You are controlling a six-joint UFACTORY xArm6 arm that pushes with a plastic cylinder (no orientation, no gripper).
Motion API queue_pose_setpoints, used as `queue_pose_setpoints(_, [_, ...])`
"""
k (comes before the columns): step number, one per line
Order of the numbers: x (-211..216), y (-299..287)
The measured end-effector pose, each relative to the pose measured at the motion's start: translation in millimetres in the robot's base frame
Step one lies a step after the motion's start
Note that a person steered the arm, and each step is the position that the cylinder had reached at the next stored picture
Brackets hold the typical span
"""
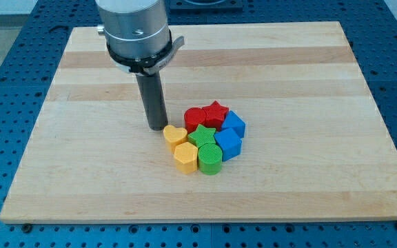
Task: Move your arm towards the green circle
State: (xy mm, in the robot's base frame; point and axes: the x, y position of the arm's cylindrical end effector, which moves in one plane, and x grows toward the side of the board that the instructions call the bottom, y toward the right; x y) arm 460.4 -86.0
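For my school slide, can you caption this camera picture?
My tip sits beside the yellow heart, with the green circle beyond.

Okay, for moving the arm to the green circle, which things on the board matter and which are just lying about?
Belongs to the job:
- green circle, at the cluster's bottom edge
- my tip, just left of the cluster, beside the yellow heart

Just lying about:
- yellow heart
- yellow hexagon
- green star
- red cylinder
- red star
- two blue blocks

Robotics lab bench.
A pale wooden board (205,55) lies on a blue perforated mounting table (5,41) with regular bolt holes, beneath a metal arm mount (133,27).
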Motion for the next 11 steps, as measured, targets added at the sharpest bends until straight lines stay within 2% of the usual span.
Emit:
queue_pose_setpoints(2, [-27,-2])
queue_pose_setpoints(3, [-92,-3])
queue_pose_setpoints(4, [-109,2])
queue_pose_setpoints(5, [-116,60])
queue_pose_setpoints(6, [-116,151])
queue_pose_setpoints(7, [-91,231])
queue_pose_setpoints(8, [-24,273])
queue_pose_setpoints(9, [47,274])
queue_pose_setpoints(10, [94,259])
queue_pose_setpoints(11, [116,207])
